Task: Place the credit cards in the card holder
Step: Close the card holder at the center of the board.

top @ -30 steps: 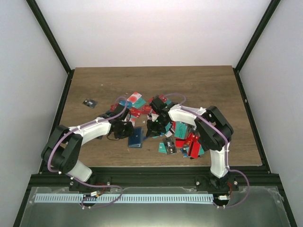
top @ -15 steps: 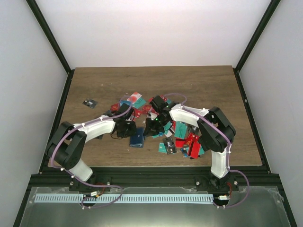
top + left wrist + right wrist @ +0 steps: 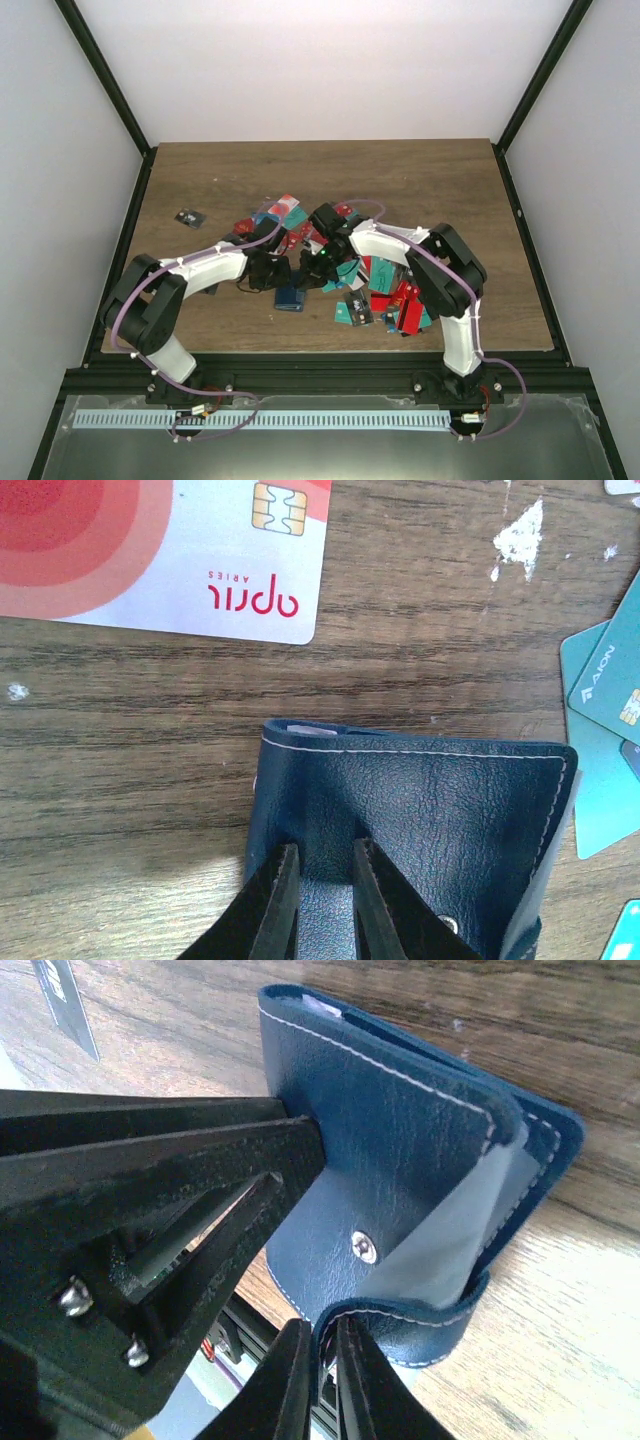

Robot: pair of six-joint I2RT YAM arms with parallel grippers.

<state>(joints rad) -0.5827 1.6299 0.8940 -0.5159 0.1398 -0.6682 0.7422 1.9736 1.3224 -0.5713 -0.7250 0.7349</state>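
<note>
1. Jaws on the right arm are clamped on the card holder (image 3: 430,810). The left jaws press down on top of it and the right jaws pinch one flap's edge, which we judge is meant to spread its pocket.
2. It rests on the desk (image 3: 120,730).
3. Credit cards (image 3: 405,300) wait loose around the holder: a white-and-red card (image 3: 170,550) near it, teal cards (image 3: 600,720) just beside it.
</note>
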